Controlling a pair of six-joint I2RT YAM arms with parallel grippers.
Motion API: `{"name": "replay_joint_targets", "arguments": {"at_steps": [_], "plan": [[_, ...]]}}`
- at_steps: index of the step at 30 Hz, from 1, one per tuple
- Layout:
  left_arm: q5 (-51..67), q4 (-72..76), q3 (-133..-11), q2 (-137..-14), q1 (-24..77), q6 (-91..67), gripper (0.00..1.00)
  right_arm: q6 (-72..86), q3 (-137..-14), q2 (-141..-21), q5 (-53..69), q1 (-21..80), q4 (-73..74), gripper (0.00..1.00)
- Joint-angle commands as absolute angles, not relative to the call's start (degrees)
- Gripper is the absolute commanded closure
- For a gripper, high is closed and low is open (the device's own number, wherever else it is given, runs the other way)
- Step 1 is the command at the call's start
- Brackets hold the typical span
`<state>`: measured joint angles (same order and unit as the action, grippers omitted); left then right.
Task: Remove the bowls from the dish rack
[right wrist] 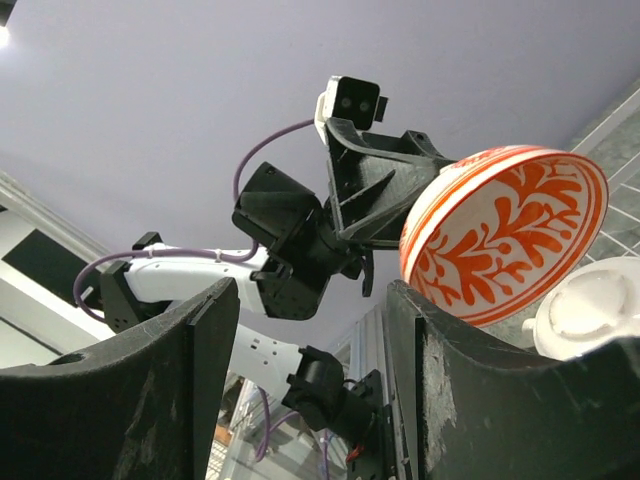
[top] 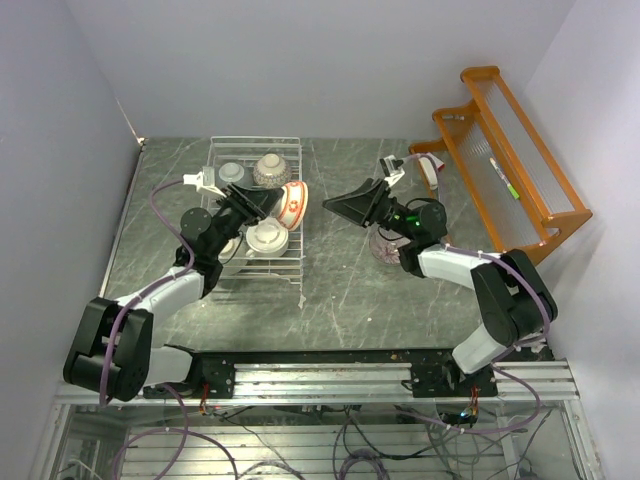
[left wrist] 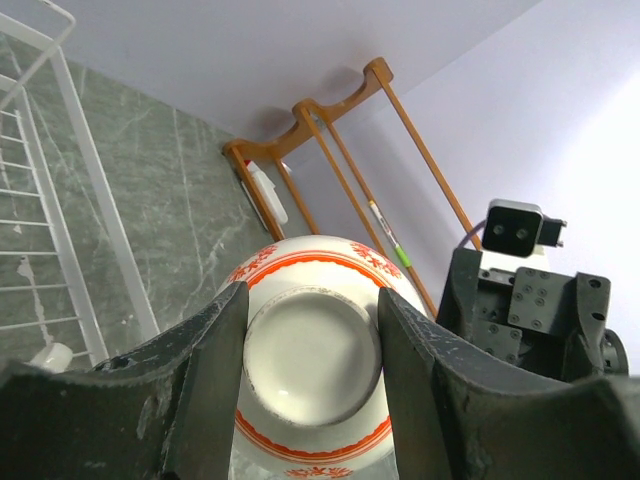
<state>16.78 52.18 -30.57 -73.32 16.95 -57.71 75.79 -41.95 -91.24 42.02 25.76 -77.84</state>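
The left hand (left wrist: 312, 298) is clamped on an orange-and-white bowl (right wrist: 505, 235), the right hand (right wrist: 312, 295) facing it is apart and empty, and more bowls (top: 271, 170) sit in the dish rack (top: 256, 139).

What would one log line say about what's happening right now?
left end effector: grips orange bowl by base, over rack | right end effector: open, empty, facing bowl | rack: more bowls inside
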Motion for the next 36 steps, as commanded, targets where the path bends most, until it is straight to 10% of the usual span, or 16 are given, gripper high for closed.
{"name": "replay_joint_targets", "arguments": {"at_steps": [1,18,36], "plan": [[16.86,64.21,-31.19,-72.27,18.89,-59.33,0.93,75.80,-44.12,-93.71,42.19,26.52,-79.89,0.40],[15.15,61.71,-32.67,-73.30,22.73,-56.34,0.93,81.85,-47.00,-102.04,42.68,27.95,-87.99,0.44],[15.21,61.61,-33.76,-74.94,23.29,-54.79,0.83,86.74,-47.24,-104.85,43.63,27.95,-93.52,1.00]]}}
